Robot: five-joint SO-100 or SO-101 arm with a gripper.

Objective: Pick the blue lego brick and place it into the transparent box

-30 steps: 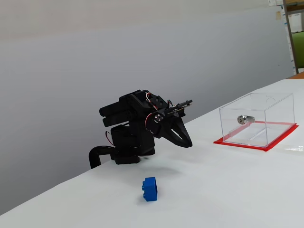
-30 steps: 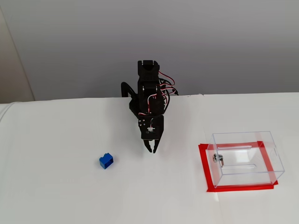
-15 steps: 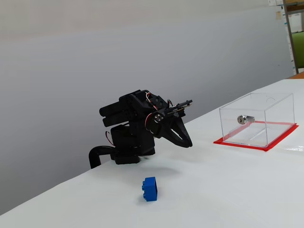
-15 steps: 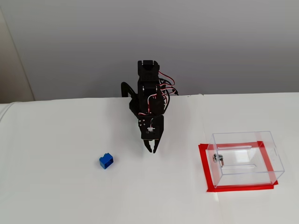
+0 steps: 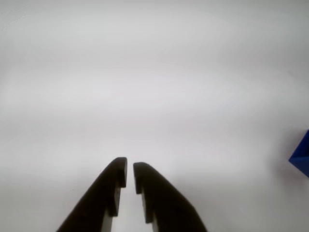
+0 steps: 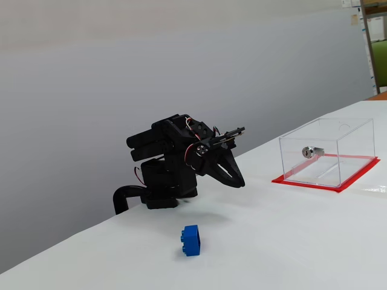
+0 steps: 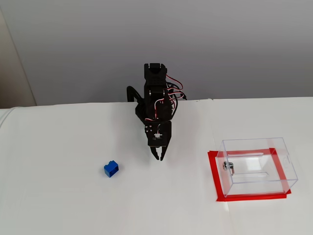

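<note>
Tool (image 7: 158,157) nearly closed, empty, parked low over the tabletop (image 7: 73,205). Brick (image 7: 111,169) sits loose off to one side; box (image 7: 257,166) opposite, standing on a red tape outline.

In a fixed view, blue lego brick (image 7: 111,169) lies left of gripper (image 7: 158,157); transparent box (image 7: 257,166) right.

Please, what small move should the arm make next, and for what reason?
Probably swing the gripper toward the brick, left in this fixed view, opening on the way. The jaws are nearly shut and empty, the brick lies apart on the table, and the box holds no brick.
</note>
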